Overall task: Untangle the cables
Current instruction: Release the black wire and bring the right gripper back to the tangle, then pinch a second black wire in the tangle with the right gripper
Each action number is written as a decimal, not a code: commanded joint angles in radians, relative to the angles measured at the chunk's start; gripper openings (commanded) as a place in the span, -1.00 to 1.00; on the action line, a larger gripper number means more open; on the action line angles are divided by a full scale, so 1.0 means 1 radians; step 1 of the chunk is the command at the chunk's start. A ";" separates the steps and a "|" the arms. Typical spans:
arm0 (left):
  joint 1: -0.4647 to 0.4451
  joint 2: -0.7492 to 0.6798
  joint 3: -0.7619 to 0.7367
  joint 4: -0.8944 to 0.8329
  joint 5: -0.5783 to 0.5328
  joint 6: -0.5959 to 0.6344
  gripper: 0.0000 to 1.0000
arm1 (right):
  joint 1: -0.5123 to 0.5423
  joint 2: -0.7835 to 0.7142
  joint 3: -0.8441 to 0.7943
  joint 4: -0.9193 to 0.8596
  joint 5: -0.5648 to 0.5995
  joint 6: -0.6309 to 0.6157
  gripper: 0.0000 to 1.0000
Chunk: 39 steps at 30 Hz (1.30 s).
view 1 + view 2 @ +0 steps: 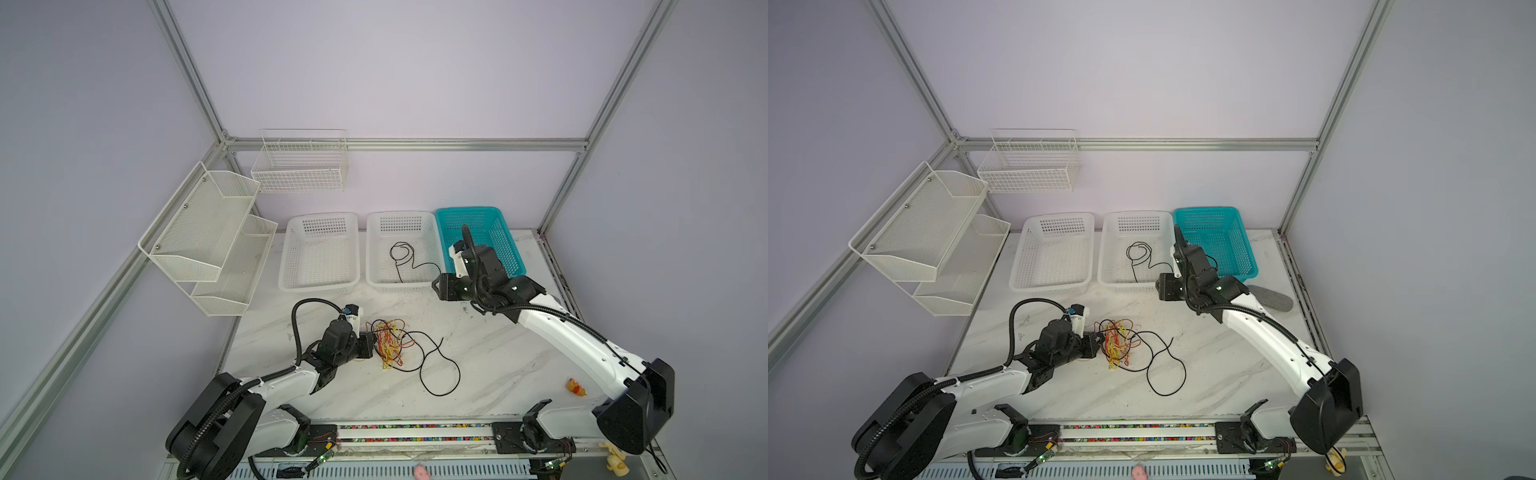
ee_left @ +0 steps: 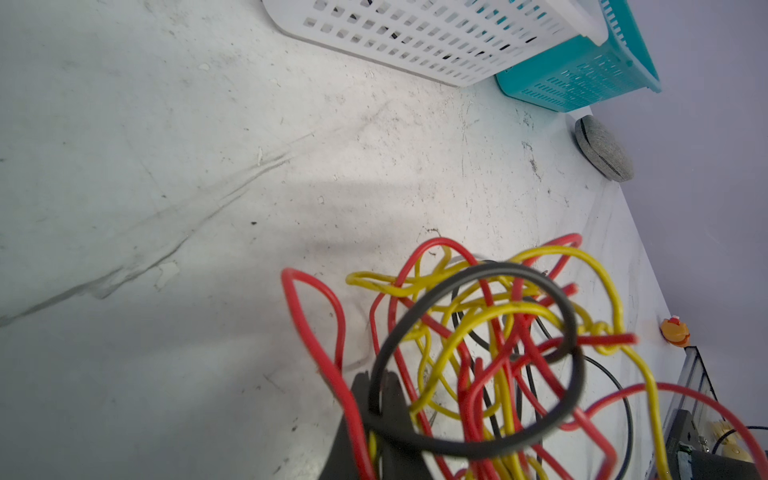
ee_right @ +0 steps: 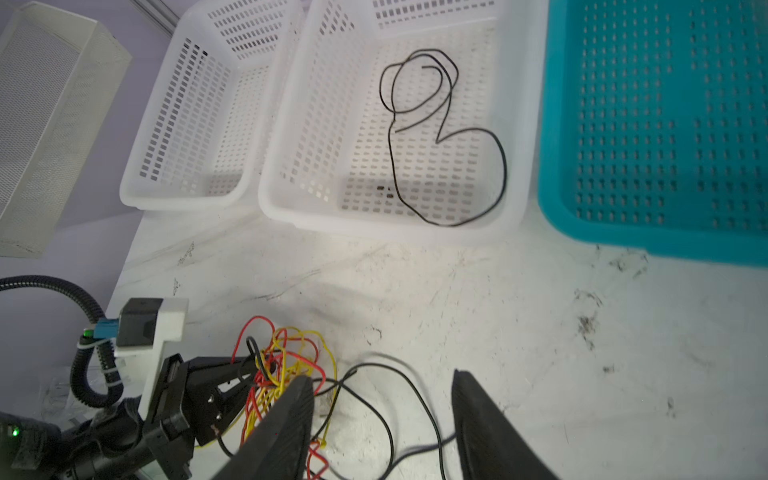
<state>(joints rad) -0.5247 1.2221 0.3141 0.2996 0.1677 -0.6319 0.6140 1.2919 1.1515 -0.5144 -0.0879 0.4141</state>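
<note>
On the desk (image 1: 519, 374) the left gripper (image 1: 374, 341) clamped the red-and-yellow tangle (image 1: 388, 340); the open, empty right gripper (image 3: 381, 376) would best draw its black cable (image 1: 459, 370) out slowly.

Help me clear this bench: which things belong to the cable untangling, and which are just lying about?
Job: tangled bundle of thin red and yellow wires; long thin black wire looping from it; coiled black wire in the middle white plastic basket.
Lying about: small orange toy figure; grey oval pad; white mesh wall shelves.
</note>
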 commanded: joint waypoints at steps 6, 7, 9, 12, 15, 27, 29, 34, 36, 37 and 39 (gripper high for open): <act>0.005 -0.036 -0.035 0.062 -0.003 0.011 -1.00 | 0.129 -0.155 -0.321 -0.004 -0.014 0.236 0.18; 0.005 -0.038 -0.036 0.062 -0.006 0.011 -1.00 | 0.136 -0.166 -0.343 -0.005 -0.014 0.254 0.18; 0.005 -0.042 -0.038 0.062 -0.008 0.011 -1.00 | 0.148 -0.198 -0.392 -0.013 -0.004 0.294 0.19; 0.005 -0.044 -0.039 0.064 -0.008 0.011 -1.00 | 0.165 -0.247 -0.467 -0.004 -0.012 0.356 0.19; 0.005 -0.046 -0.040 0.063 -0.010 0.011 -1.00 | 0.180 -0.276 -0.521 -0.011 -0.002 0.390 0.19; 0.005 -0.053 -0.043 0.059 -0.014 0.011 -1.00 | 0.234 -0.252 -0.639 0.068 -0.040 0.443 0.19; 0.005 -0.055 -0.044 0.058 -0.017 0.011 -1.00 | 0.243 -0.249 -0.643 0.085 -0.045 0.449 0.15; 0.005 -0.052 -0.043 0.061 -0.019 0.012 -1.00 | 0.266 -0.224 -0.659 0.134 -0.061 0.462 -0.08; 0.005 -0.052 -0.043 0.061 -0.018 0.012 -1.00 | 0.274 -0.211 -0.665 0.149 -0.065 0.465 -0.19; 0.005 -0.053 -0.043 0.058 -0.019 0.013 -1.00 | 0.278 -0.206 -0.667 0.155 -0.068 0.467 -0.24; 0.005 -0.055 -0.044 0.057 -0.020 0.012 -1.00 | 0.284 -0.198 -0.668 0.166 -0.068 0.468 -0.30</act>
<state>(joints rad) -0.5247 1.1870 0.3008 0.3069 0.1589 -0.6331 0.8867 1.0847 0.4961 -0.3798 -0.1543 0.8619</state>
